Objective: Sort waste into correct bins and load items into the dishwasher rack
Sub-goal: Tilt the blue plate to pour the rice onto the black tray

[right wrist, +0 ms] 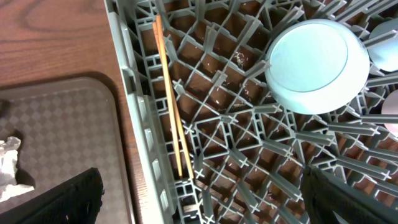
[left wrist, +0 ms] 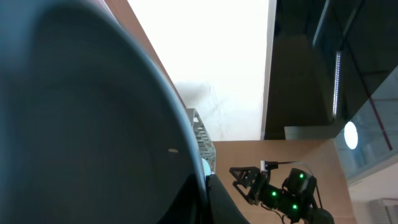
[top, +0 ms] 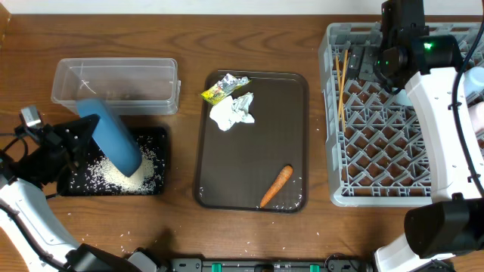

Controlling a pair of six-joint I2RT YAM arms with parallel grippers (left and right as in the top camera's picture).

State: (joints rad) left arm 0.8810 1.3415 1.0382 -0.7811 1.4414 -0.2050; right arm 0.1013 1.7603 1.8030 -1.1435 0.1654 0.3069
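Grips the large round blue plate point(top: 115, 140) in the left tool point(top: 87, 137), clenched on the rim, and holds it steeply tilted. Has the shallow black tray point(top: 156, 137) directly beneath that tool, with a heap of white rice point(top: 121, 175) in it at the plate's lower edge. Has the clear plastic tub point(top: 113, 83) just beyond the left tool, farther across the counter point(top: 249, 38), and a few loose rice grains point(top: 127, 236) on the counter behind it, on the arm's side. From the left wrist, shows the plate's dark surface pressed close against the tool, with a single grain point(left wrist: 173, 150) clinging to it. Holds the right tool point(right wrist: 200, 180) released, fingers spread wide and grasping nothing, above the grey dishwasher rack point(top: 378, 151). Has the wooden chopsticks point(right wrist: 171, 106) lying in the rack's edge row below that tool, nearer one finger, and the light-blue bowl point(right wrist: 308, 65) upside down among the pegs, ahead of the other finger. Has the brown serving tray point(top: 257, 151) between the two tools, well apart from both, carrying the yellow-green wrapper point(top: 219, 89) touching the crumpled tissue point(top: 234, 112) at its far end and the carrot point(top: 276, 186) near its near corner.
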